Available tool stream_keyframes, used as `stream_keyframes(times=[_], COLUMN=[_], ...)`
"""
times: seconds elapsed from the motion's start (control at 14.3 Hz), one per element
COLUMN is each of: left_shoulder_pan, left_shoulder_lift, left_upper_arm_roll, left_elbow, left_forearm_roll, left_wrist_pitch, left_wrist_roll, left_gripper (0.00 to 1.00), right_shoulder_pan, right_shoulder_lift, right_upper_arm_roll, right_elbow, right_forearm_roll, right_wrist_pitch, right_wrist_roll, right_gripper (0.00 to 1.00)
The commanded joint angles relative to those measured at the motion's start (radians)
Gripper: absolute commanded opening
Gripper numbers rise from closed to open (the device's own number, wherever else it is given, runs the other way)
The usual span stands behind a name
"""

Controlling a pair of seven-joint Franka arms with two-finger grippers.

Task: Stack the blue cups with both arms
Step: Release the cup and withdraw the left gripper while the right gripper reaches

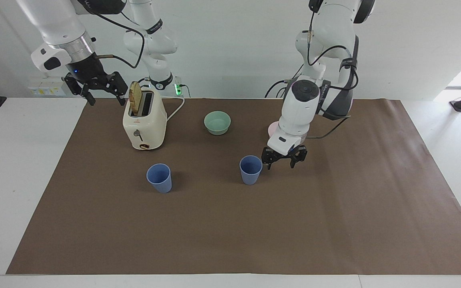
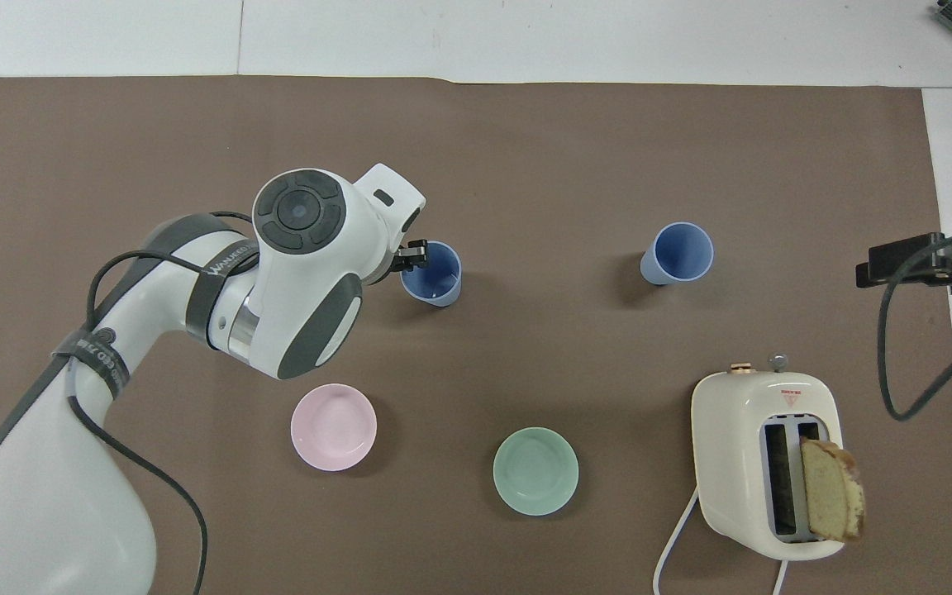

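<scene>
Two blue cups stand upright on the brown mat. One cup (image 1: 250, 170) (image 2: 432, 273) is near the middle; the other cup (image 1: 159, 178) (image 2: 678, 252) stands toward the right arm's end, farther from the robots than the toaster. My left gripper (image 1: 284, 159) is open and empty, low beside the middle cup on the left arm's side, not touching it. In the overhead view the wrist hides most of it and one fingertip (image 2: 416, 252) shows at the cup's rim. My right gripper (image 1: 96, 90) is open and empty, waiting high beside the toaster.
A cream toaster (image 1: 144, 124) (image 2: 765, 450) holds a bread slice (image 2: 831, 500) and stands near the robots at the right arm's end. A mint-green bowl (image 1: 217, 122) (image 2: 535, 471) and a pale pink bowl (image 2: 333, 426) sit nearer to the robots than the cups.
</scene>
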Motion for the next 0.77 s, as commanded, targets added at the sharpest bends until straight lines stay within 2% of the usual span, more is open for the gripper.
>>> stream_keyframes(times=[0.0, 0.28, 0.7], left_shoulder_pan=[0.061, 0.144, 0.222], left_shoulder_lift=[-0.081, -0.162, -0.261], left_upper_arm_roll=[-0.006, -0.007, -0.001], left_elbow=[-0.019, -0.019, -0.009], left_forearm_roll=[0.011, 0.008, -0.022], left_wrist_pitch=[-0.090, -0.203, -0.311], left_wrist_roll=[0.127, 0.246, 0.379], left_gripper=[1.00, 1.00, 1.00], right_shoulder_pan=[-0.009, 0.034, 0.042], right_shoulder_lift=[-0.027, 0.030, 0.211], right_upper_arm_roll=[0.005, 0.007, 0.007], right_elbow=[-0.077, -0.203, -0.206], right_forearm_roll=[-0.012, -0.011, -0.009], right_wrist_pitch=[0.070, 0.272, 0.507], right_wrist_roll=[-0.029, -0.021, -0.020], right_gripper=[1.00, 1.00, 1.00])
